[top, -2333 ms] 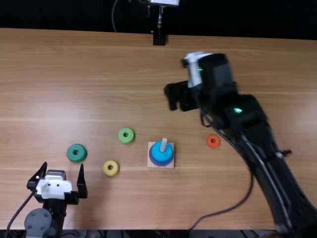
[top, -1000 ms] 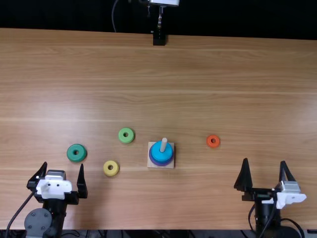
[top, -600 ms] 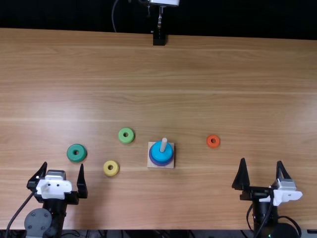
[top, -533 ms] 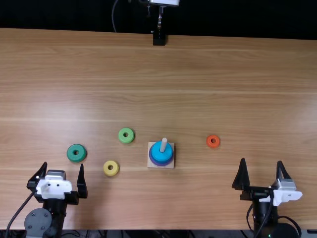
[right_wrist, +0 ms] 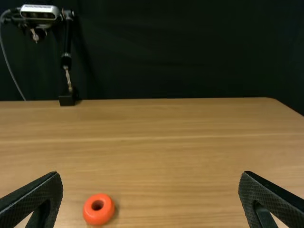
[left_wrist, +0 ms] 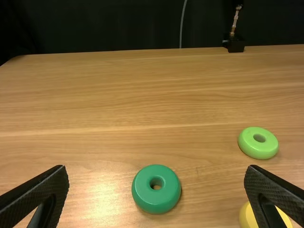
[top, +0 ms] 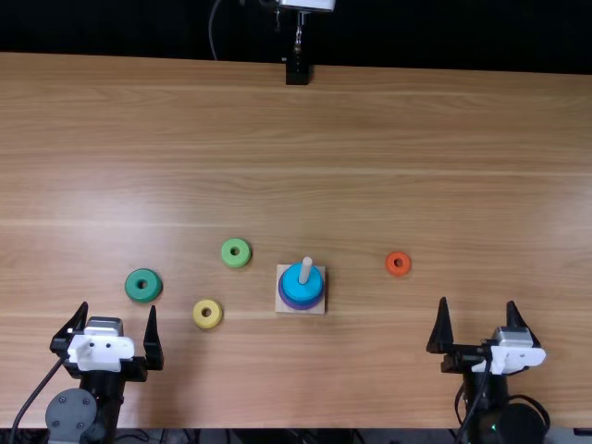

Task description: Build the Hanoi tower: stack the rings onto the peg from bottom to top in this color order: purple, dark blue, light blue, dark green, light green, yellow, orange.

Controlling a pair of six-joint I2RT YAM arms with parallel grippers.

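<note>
My left gripper (top: pixel 120 324) stands open at the near left, and my right gripper (top: pixel 477 319) stands open at the near right. The peg (top: pixel 305 270) rises from a square wooden base (top: pixel 319 308) near the middle; a light blue ring (top: pixel 298 286) lies above a purple one (top: pixel 302 305), and whether a dark blue ring sits between them I cannot tell. Loose rings are dark green (top: pixel 143 286), light green (top: pixel 236 252), yellow (top: pixel 207 314) and orange (top: pixel 398 264). In the left wrist view, the open left gripper (left_wrist: pixel 156 173) frames the dark green ring (left_wrist: pixel 156 189). The right gripper (right_wrist: pixel 150 175) shows apart in its wrist view, with the orange ring (right_wrist: pixel 99 209).
A camera stand (top: pixel 298 69) is fixed at the far edge of the wooden table (top: pixel 444 139). Cables hang behind it and lie beside both arms at the near edge.
The right arm has drawn back from above the table's right middle to the near right edge, then shifted slightly left. The left arm and the rings have not moved.
</note>
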